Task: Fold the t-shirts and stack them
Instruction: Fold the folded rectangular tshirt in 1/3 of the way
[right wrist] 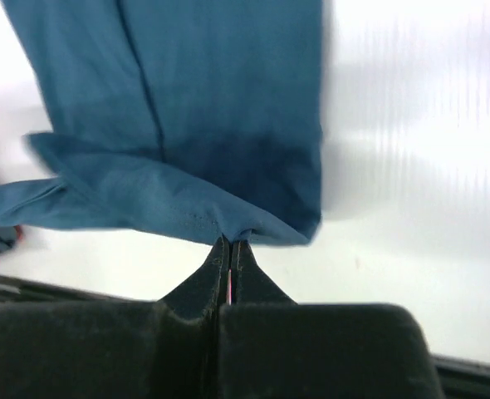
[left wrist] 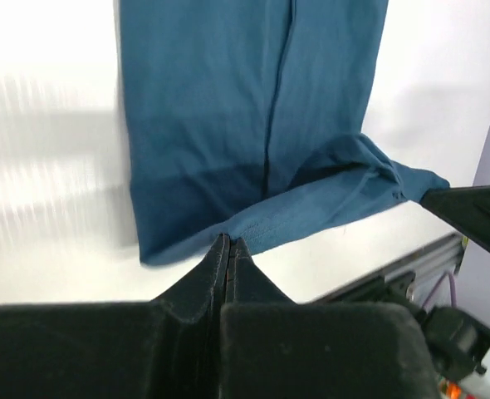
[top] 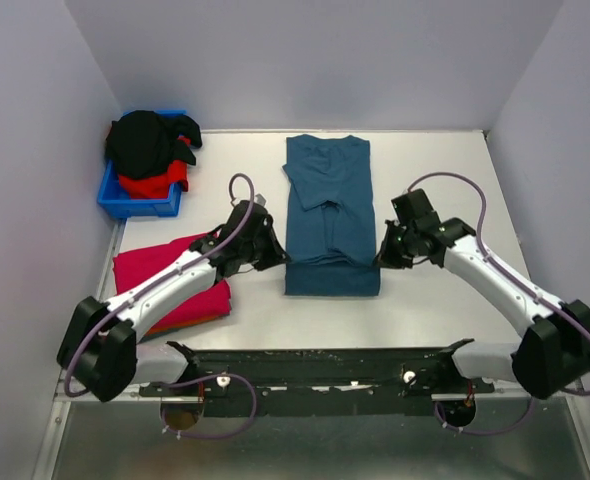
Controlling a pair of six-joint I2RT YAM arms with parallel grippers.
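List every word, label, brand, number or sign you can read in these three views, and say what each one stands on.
None: no readable text shows in any view.
The teal t-shirt is plain cloth, and no tag or print shows on its hem in either wrist view.
The pink t-shirt and the blue bin carry no visible lettering.

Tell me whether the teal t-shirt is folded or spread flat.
Partly folded: the teal t-shirt lies as a narrow strip with sleeves turned inward; both jaws are shut on its near hem corners.
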